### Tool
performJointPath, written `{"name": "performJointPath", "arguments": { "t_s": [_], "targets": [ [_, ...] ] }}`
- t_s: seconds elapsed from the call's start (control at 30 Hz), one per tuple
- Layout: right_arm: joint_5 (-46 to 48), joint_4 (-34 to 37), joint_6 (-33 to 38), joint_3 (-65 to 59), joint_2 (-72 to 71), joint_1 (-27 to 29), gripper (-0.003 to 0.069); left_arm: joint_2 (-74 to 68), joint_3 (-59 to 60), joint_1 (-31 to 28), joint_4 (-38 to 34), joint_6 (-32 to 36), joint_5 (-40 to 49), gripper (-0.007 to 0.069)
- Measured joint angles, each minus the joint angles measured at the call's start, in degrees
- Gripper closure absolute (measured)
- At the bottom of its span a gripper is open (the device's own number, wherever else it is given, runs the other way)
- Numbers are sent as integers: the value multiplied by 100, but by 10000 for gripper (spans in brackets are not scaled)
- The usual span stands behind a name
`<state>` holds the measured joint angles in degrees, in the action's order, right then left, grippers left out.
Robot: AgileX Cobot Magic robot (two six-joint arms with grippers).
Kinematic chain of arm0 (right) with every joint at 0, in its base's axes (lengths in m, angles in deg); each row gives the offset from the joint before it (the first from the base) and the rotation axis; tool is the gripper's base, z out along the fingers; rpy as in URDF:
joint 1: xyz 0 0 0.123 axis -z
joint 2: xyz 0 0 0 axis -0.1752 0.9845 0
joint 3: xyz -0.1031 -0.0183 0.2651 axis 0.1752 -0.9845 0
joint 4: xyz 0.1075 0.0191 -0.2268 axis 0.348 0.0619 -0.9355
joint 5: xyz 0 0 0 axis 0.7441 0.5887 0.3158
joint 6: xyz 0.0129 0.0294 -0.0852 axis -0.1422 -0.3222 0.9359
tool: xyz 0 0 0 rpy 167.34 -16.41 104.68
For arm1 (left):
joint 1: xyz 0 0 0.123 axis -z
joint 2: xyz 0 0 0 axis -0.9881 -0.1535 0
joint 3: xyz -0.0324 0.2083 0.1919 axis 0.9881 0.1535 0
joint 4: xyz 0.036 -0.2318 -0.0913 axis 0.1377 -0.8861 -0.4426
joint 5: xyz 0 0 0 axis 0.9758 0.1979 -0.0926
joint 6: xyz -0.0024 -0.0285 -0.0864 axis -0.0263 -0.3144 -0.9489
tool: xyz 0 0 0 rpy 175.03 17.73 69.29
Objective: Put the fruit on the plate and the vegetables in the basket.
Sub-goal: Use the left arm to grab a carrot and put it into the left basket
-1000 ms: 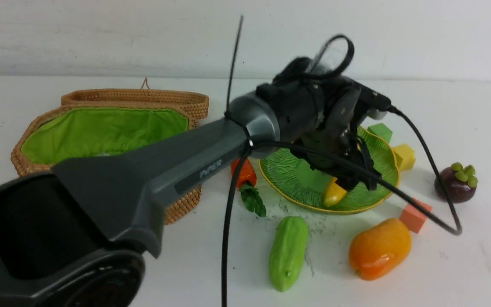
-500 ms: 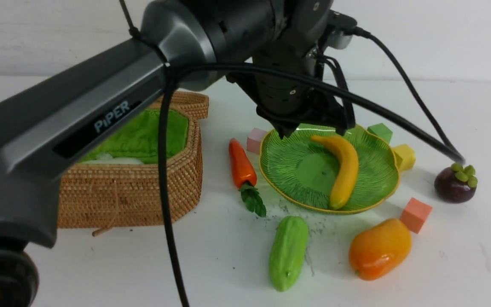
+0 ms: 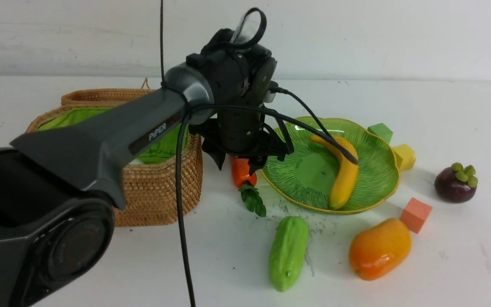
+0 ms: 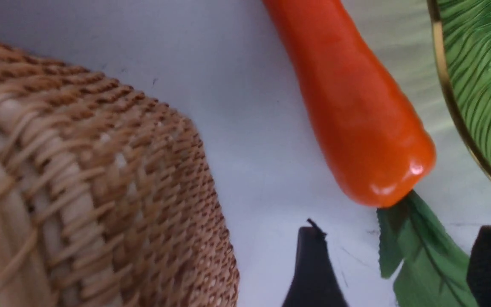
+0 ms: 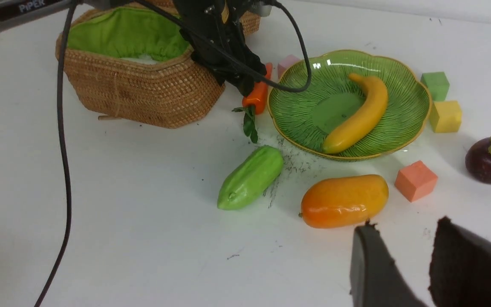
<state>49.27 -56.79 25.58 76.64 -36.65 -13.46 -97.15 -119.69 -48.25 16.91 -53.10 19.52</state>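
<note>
The yellow banana (image 3: 345, 170) lies on the green plate (image 3: 377, 183). My left gripper (image 3: 238, 163) is open, low over the orange-red carrot (image 3: 241, 171), which lies between the wicker basket (image 3: 156, 192) and the plate. In the left wrist view the gripper (image 4: 399, 238) straddles the carrot's leaves, apart from them. A bit of the white radish (image 5: 138, 60) shows inside the basket. The light green gourd (image 3: 288, 251), the mango (image 3: 379, 247) and the mangosteen (image 3: 456, 183) lie on the table. My right gripper (image 5: 405, 226) hangs open and empty high above the table.
Small cubes stand round the plate: a green cube (image 3: 379, 131), a yellow cube (image 3: 404, 155), a salmon cube (image 3: 416, 214) and a pink cube (image 5: 288, 63). The left arm's cable (image 3: 181, 213) hangs down in front of the basket.
The left gripper left the banana on the plate, rose, then swung left and came down over the carrot. The right gripper has barely moved.
</note>
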Motion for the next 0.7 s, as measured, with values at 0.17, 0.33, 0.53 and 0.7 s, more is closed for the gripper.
{"name": "performJointPath", "arguments": {
  "t_s": [0.17, 0.33, 0.53, 0.7],
  "targets": [
    [7, 0, 0, 0, 0, 0, 436, -117, 0, 0, 18, -7, -397, 134],
    [20, 0, 0, 0, 0, 0, 436, -188, 0, 0, 227, -13, -643, 134],
    [77, 0, 0, 0, 0, 0, 436, -326, 0, 0, 363, -14, -702, 134],
    [117, 0, 0, 0, 0, 0, 436, -403, 0, 0, 401, -14, -741, 134]
  ]
}}
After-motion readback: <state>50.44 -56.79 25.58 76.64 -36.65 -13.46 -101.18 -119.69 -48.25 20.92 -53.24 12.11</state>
